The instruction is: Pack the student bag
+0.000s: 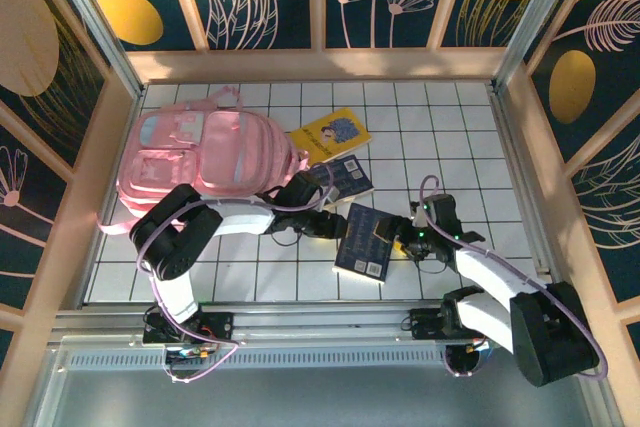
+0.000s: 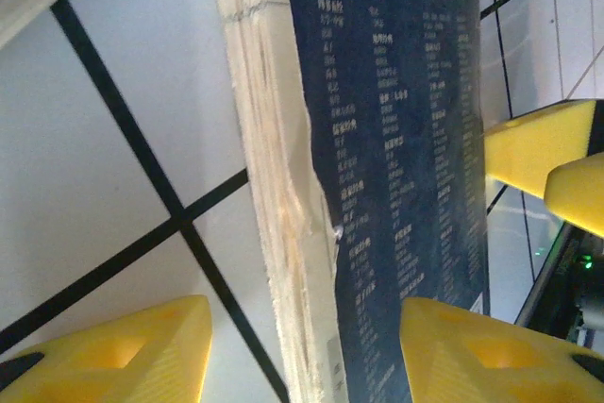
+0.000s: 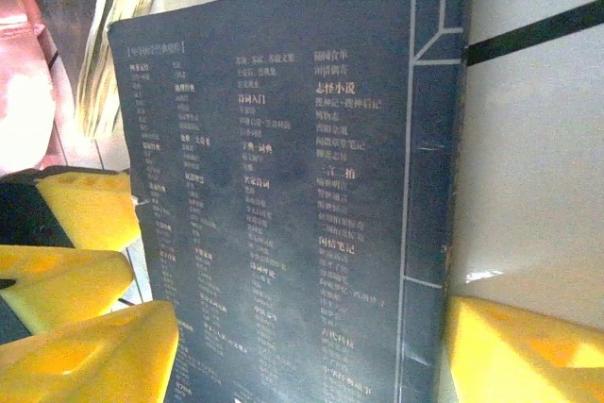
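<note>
Tools bracket a dark blue book [image 1: 362,240], lying flat on the desk [image 1: 430,127], we judge, for carrying to the student bag [image 1: 205,162] at far left; we see the left tool [image 2: 302,309] released astride its page edge but cannot tell whether the right tool [image 3: 311,313] grasps.

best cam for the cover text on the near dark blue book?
Right wrist: the dark blue book faces it nearly square, with large text columns. Left wrist sees it steeply slanted, plus the page edge. Top external shows it small, with the text unreadable.
</note>
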You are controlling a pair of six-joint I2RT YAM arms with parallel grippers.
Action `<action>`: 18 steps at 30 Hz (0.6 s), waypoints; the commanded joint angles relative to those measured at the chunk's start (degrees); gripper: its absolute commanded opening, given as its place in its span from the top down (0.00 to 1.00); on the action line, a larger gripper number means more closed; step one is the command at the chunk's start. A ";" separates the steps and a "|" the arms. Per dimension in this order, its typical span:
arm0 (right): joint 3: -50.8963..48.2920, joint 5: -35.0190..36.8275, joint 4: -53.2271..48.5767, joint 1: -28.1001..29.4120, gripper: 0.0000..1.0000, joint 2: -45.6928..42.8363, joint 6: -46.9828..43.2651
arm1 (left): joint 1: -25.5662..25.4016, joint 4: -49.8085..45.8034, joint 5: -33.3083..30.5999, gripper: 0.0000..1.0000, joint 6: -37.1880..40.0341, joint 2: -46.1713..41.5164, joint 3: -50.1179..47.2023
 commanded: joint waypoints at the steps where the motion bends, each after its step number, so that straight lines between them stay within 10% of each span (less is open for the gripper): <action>1: -0.23 -5.95 6.43 0.58 0.25 2.43 -1.91 | -0.46 2.58 2.44 0.46 -0.93 2.36 2.28; 18: -2.46 -16.92 15.11 0.18 0.27 -5.23 3.41 | -0.65 1.96 1.91 0.48 0.13 2.42 1.13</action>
